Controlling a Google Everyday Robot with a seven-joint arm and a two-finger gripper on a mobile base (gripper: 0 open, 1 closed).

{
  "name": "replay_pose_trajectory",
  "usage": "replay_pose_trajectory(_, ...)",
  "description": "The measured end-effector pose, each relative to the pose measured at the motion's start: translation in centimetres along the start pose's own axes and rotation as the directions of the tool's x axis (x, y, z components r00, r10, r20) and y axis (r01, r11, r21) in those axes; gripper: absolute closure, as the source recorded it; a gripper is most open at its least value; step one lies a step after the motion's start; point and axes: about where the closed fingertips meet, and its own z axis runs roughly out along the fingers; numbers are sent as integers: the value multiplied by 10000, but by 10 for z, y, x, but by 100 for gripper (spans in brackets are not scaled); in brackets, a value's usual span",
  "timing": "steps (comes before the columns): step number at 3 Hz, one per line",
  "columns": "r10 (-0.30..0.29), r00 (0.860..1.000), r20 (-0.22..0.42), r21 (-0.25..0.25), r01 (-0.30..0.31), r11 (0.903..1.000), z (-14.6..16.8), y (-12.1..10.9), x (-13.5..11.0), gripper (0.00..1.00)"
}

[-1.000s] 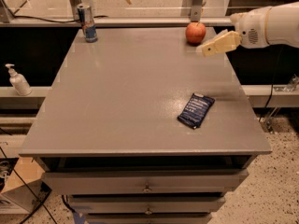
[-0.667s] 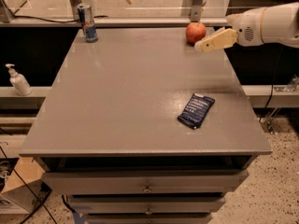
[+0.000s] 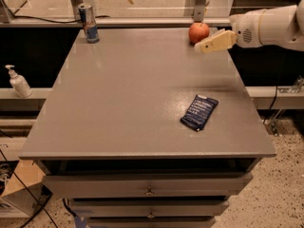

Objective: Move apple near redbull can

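The apple (image 3: pixel 199 32), red-orange and round, sits at the far right edge of the grey table (image 3: pixel 133 103). My gripper (image 3: pixel 207 41) reaches in from the right and is open. Its near cream finger lies just in front and to the right of the apple, close to it or touching it. The redbull can (image 3: pixel 89 23), slim with a silver top and blue body, stands upright at the table's far left corner, far from the apple.
A dark blue snack packet (image 3: pixel 199 112) lies on the right half of the table. A white pump bottle (image 3: pixel 19 82) stands on a shelf to the left of the table. Drawers (image 3: pixel 149 186) sit under the front edge. A rail (image 3: pixel 152 20) runs behind the table.
My gripper has edged left and slightly back, closer to the apple. The apple, the can and the packet have not moved.
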Motion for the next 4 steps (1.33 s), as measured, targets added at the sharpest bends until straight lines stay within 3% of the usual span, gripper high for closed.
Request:
replay_pose_trajectory(2,-251,9988,415,1383,191,9902,54,-39,8,0)
replay_pose_trajectory(4,363,9969,700,1834,-486,9818,112,-72,19,0)
